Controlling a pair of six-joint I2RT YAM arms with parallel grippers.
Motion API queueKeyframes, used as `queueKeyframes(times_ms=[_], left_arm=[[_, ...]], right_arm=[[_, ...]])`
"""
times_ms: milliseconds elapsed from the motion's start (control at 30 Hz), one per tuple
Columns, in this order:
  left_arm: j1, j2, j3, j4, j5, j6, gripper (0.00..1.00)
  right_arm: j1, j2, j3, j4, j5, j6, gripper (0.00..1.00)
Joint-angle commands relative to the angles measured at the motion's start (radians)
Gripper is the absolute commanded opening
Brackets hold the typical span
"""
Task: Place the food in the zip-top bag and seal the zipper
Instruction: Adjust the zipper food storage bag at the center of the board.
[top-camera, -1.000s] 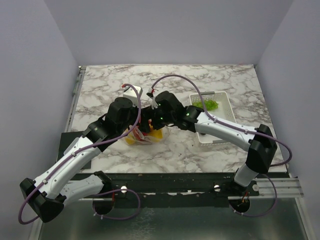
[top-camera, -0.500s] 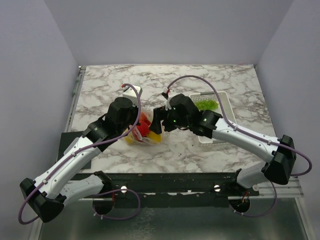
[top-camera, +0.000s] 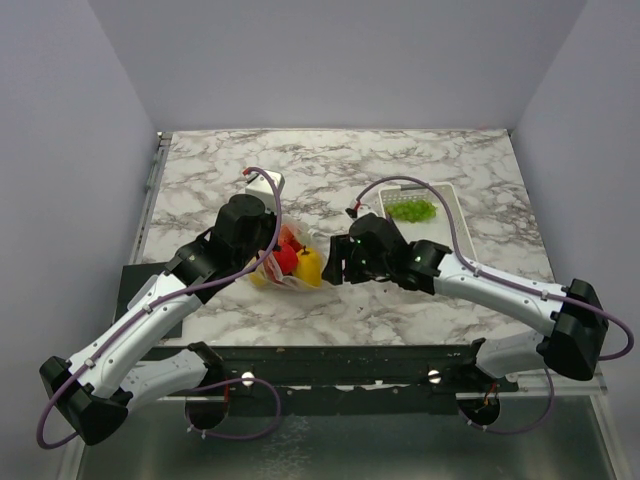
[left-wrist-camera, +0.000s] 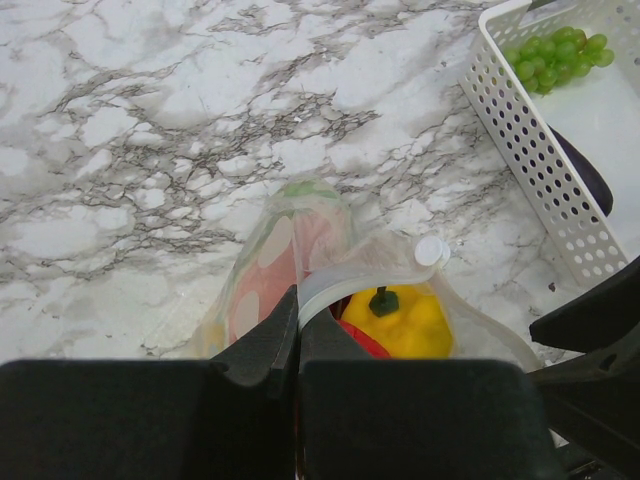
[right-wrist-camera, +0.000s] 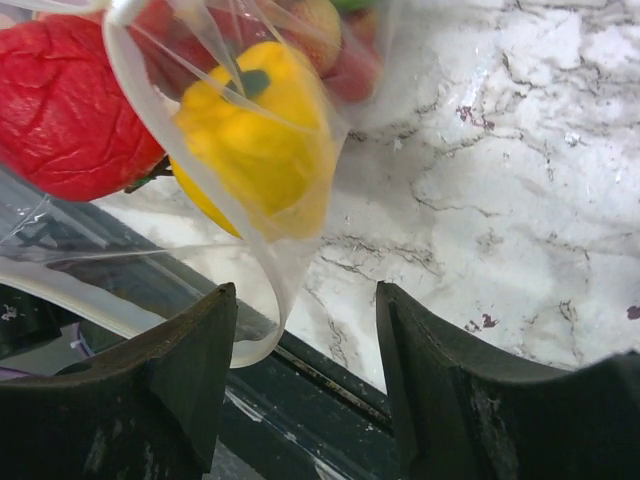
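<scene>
The zip-top bag (top-camera: 288, 266) hangs at the table's middle, held up at its mouth. My left gripper (left-wrist-camera: 297, 312) is shut on the zipper (left-wrist-camera: 360, 278), the whitish strip along the mouth. Inside the bag lie food pieces: a yellow one (left-wrist-camera: 405, 322), a red one (right-wrist-camera: 70, 110) and a pink-red slice (left-wrist-camera: 290, 250). My right gripper (right-wrist-camera: 305, 345) stands open just right of the bag (right-wrist-camera: 255, 335). A loop of the bag's edge hangs between its fingers, unclamped. Green grapes (top-camera: 412, 210) lie in the white basket (top-camera: 455, 200).
The white perforated basket (left-wrist-camera: 530, 150) stands right of the bag and holds the grapes (left-wrist-camera: 555, 55) and a dark purple piece (left-wrist-camera: 588, 178). The table's dark front edge (right-wrist-camera: 330, 400) runs just below my right gripper. My right arm (top-camera: 480, 280) crosses the basket's near part.
My right gripper has drawn back from the bag's mouth toward the right and the near side, its jaws narrowing a little. My left gripper still holds the bag.
</scene>
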Motion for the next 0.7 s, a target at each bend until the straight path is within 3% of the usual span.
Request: queueKeyframes(times_ms=[0, 100, 267, 367, 467, 667], left_arm=[[-0.001, -0.010, 0.000, 0.045, -0.007, -0.007, 0.00], [-0.001, -0.011, 0.001, 0.045, -0.007, -0.008, 0.00], [-0.001, -0.011, 0.003, 0.045, -0.004, -0.008, 0.00], [-0.001, -0.014, 0.001, 0.045, -0.009, -0.007, 0.00], [-0.002, -0.017, 0.002, 0.045, -0.020, -0.007, 0.00], [-0.002, -0.028, 0.022, 0.005, -0.004, -0.025, 0.06]], right_arm=[[0.008, 0.004, -0.022, 0.058, 0.004, 0.074, 0.61], [0.007, 0.022, -0.023, 0.082, -0.004, 0.089, 0.56], [0.007, 0.061, 0.012, 0.091, 0.024, 0.081, 0.39], [0.007, 0.092, 0.054, 0.083, 0.027, 0.067, 0.23], [0.007, 0.107, 0.095, 0.063, 0.037, 0.049, 0.01], [0.007, 0.071, 0.198, 0.020, 0.075, -0.039, 0.01]])
